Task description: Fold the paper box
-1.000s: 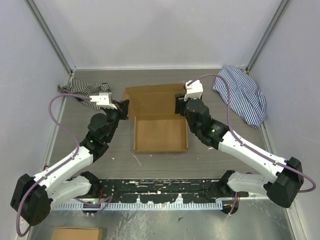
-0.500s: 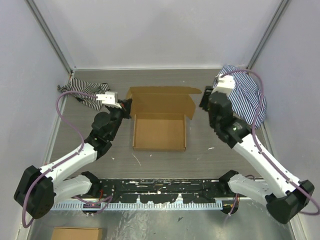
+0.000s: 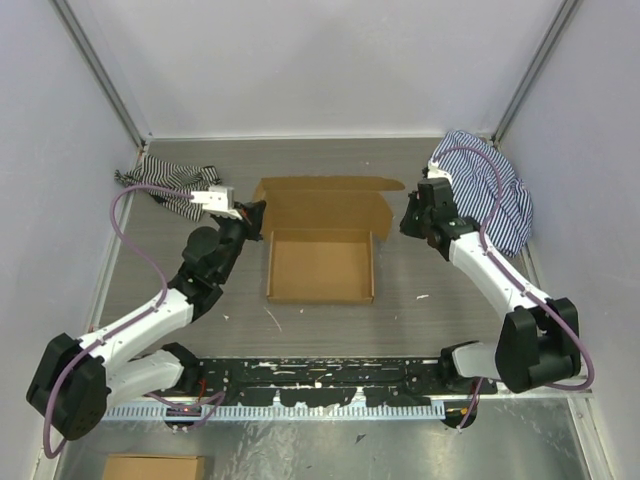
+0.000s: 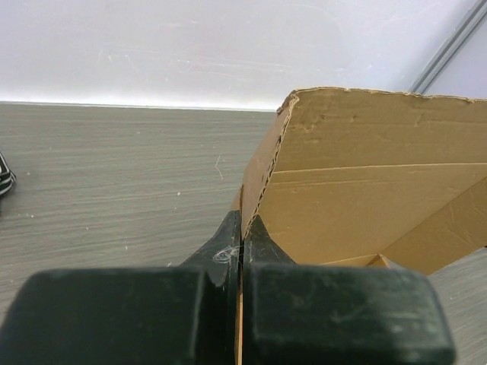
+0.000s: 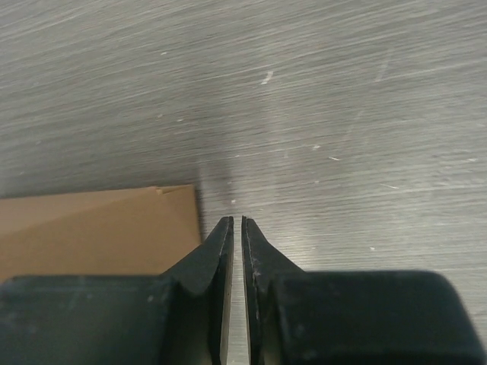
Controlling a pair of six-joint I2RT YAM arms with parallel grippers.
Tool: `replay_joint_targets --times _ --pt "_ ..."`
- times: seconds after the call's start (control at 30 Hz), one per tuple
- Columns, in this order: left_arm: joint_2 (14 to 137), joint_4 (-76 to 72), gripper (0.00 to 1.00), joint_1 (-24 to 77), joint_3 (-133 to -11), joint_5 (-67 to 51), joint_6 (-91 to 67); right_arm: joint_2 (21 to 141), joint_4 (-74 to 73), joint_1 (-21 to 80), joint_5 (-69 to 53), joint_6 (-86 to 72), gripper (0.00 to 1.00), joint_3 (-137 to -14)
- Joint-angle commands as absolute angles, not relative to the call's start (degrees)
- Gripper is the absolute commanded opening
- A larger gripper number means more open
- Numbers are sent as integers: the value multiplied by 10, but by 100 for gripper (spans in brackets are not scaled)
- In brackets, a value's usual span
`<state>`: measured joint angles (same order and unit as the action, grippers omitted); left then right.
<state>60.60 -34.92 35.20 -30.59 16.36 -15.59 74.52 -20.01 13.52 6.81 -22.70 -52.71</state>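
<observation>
Top external view puts the paper box (image 3: 320, 268) at the middle of the worktop (image 3: 440, 300). It is plain brown cardboard, a shallow rectangular tray with a wide, notched flap on its far side. From above I cannot tell whether that flap lies flat or leans.

The left gripper (image 3: 252, 214) is at the tray's far left corner, its tips partly hidden by the cardboard. The left wrist view shows its 2 black fingers (image 4: 221, 255) pressed together on a thin cardboard edge. A panel with a rough corrugated rim rises to their right, cut off by the frame.

The right gripper (image 3: 408, 222) is just beside the flap's right end. In the right wrist view its tips leave only a hairline slit, with nothing between them, over grey wood-grain surface. A cardboard corner lies close to the left finger; whether they touch is unclear.

A striped cloth (image 3: 165, 188) lies bunched at the far left corner. A larger striped cloth (image 3: 495, 190) lies at the far right corner, crossed by a purple cable (image 3: 470, 160). Below the worktop's near edge, a small cardboard box (image 3: 155, 467) is cut off by the frame.
</observation>
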Motion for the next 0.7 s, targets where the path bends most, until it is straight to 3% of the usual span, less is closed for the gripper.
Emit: replay_joint_targets --times 0.0,0.37,0.67 --pt "583 -389 0 355 -280 155 -184 734 -161 161 -10 -223 15 -548" --pt "550 -359 0 364 -265 146 -198 764 -155 258 3 -217 15 -555" --pt "511 -312 0 385 -232 153 -218 756 -148 268 48 -239 14 -520"
